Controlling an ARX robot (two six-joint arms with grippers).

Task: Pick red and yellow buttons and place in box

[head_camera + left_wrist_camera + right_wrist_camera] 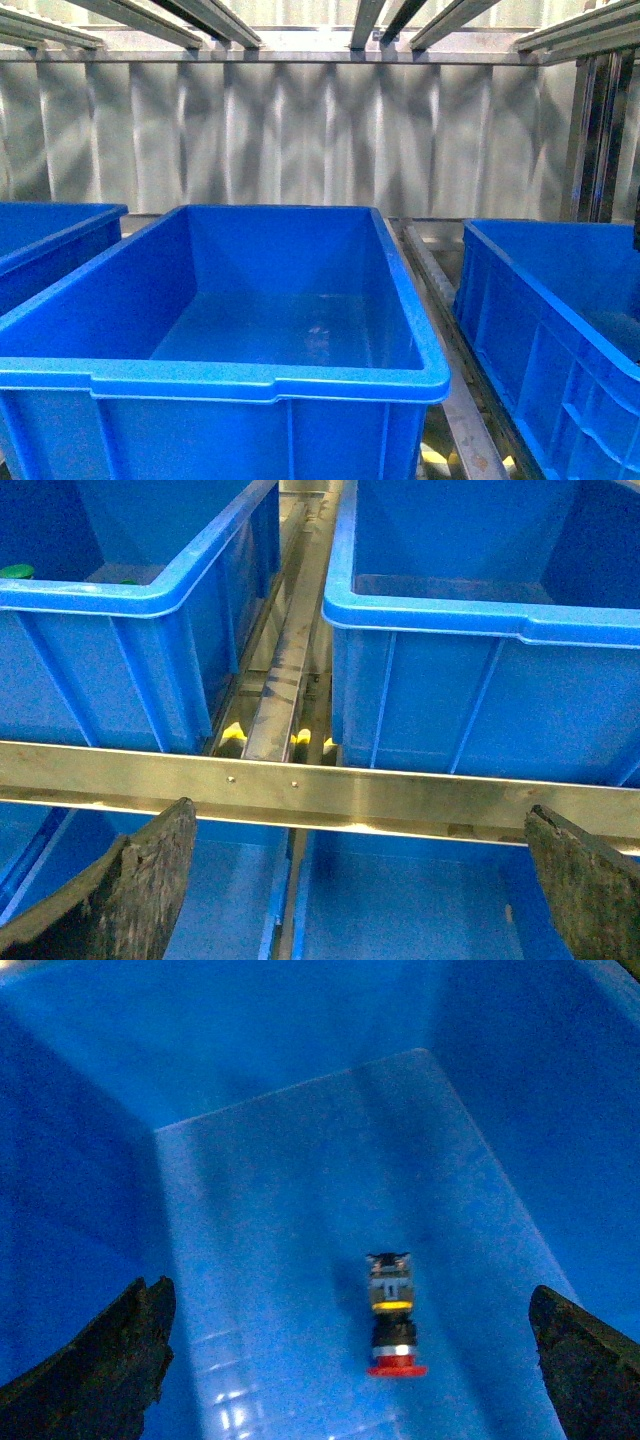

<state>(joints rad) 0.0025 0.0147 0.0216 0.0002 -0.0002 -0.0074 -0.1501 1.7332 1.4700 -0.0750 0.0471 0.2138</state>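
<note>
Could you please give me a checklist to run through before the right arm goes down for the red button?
1. Right gripper open, nothing between its fingers: ok.
2. Red button in sight beneath it, lying on its side on a crate floor: ok.
3. Which crate that is: cannot tell.
4. Left gripper open and empty: ok.
5. Box in the middle, visible floor bare: ok.
6. Yellow button found: not ok, none seen.
</note>
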